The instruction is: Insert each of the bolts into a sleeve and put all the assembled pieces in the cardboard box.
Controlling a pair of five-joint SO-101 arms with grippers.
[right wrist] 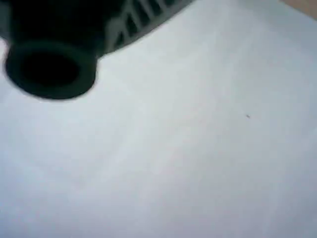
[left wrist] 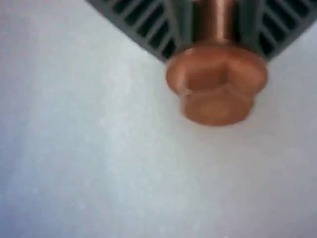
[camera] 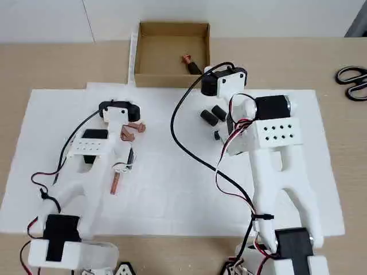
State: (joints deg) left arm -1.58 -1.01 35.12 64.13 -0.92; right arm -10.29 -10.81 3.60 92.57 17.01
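My left gripper (camera: 122, 166) is shut on a copper bolt (camera: 116, 184), which hangs just above the white sheet (camera: 172, 183). In the left wrist view the bolt's hex head (left wrist: 215, 87) sticks out from between the ribbed jaws. Two more copper bolts (camera: 132, 130) lie on the sheet beside the left arm. My right gripper (camera: 225, 136) is shut on a black sleeve (right wrist: 49, 69), its open bore facing the camera. Two loose black sleeves (camera: 213, 114) lie close by. The cardboard box (camera: 143, 73) at the back holds one assembled piece (camera: 190, 63).
Black scissors (camera: 352, 80) lie on the wooden table at the far right. A black cable (camera: 189, 152) crosses the sheet between the two arms. The sheet's middle and front strip are bare.
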